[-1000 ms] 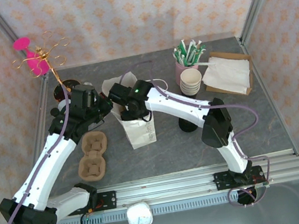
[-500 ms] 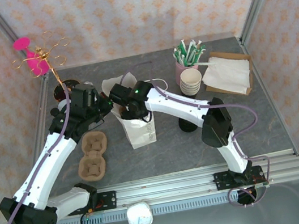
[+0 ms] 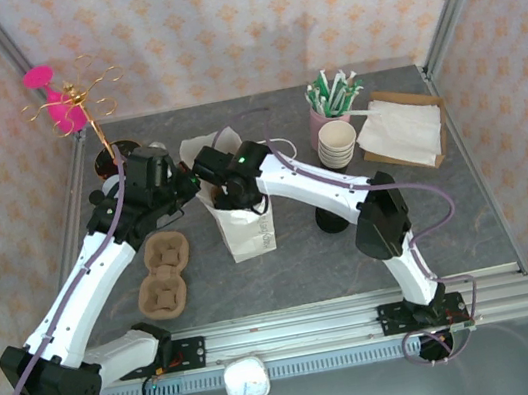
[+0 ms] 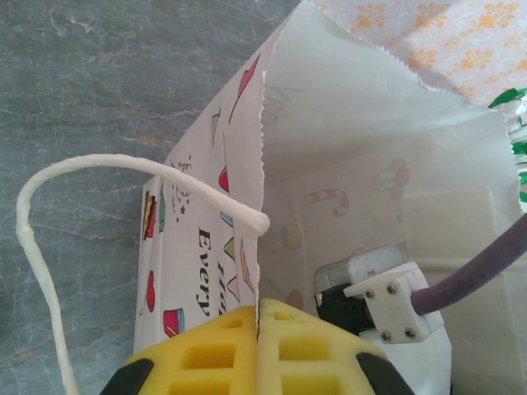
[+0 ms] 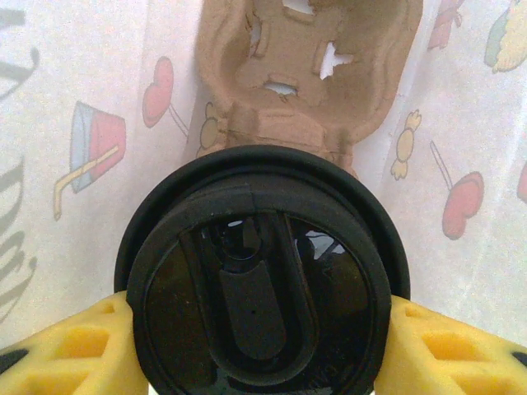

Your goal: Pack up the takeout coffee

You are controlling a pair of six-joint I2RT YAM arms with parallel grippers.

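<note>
My left claw (image 4: 258, 317) is clamped tight on the paper bag (image 4: 362, 132) rim, mid-tabletop (image 3: 315, 260). My right claw (image 5: 263, 346), half spread, grips the takeout coffee (image 5: 259, 247) inside the bag. I'd lower it level into the cup carrier (image 5: 305, 82) hole beneath it.

The white paper bag (image 4: 191, 247) carries the word "Every" in black letters on its outer wall, seen from the left wrist. In the right wrist view, large grey letter strokes show through the bag's wall at the left edge, cut off and unreadable.
</note>
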